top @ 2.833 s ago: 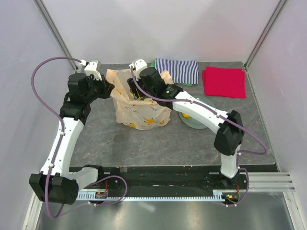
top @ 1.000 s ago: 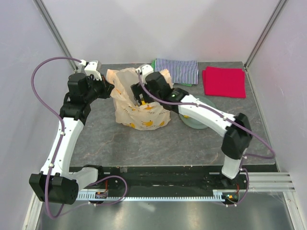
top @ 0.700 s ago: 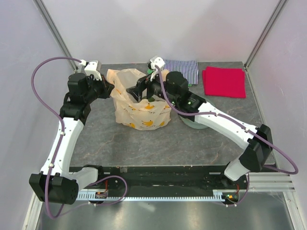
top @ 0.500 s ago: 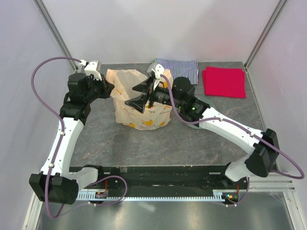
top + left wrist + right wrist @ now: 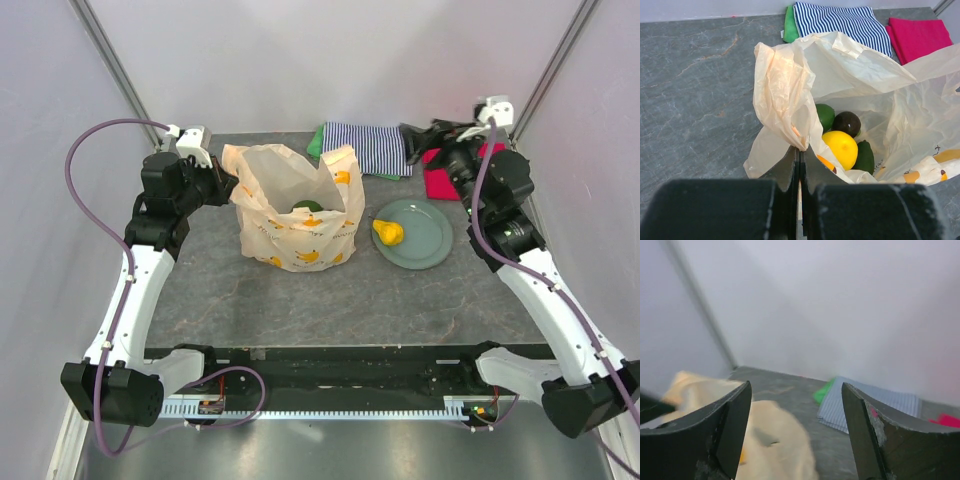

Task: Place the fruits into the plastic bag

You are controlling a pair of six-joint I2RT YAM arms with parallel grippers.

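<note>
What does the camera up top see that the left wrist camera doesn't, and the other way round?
Only the top camera shows the plate with the yellow pear on it, and the right arm. Only the left wrist camera shows the lemon and a dark round fruit inside the bag, just past the left gripper shut on the bag's edge. Both show the bag, a green fruit in it, the striped cloth and the red cloth.
</note>
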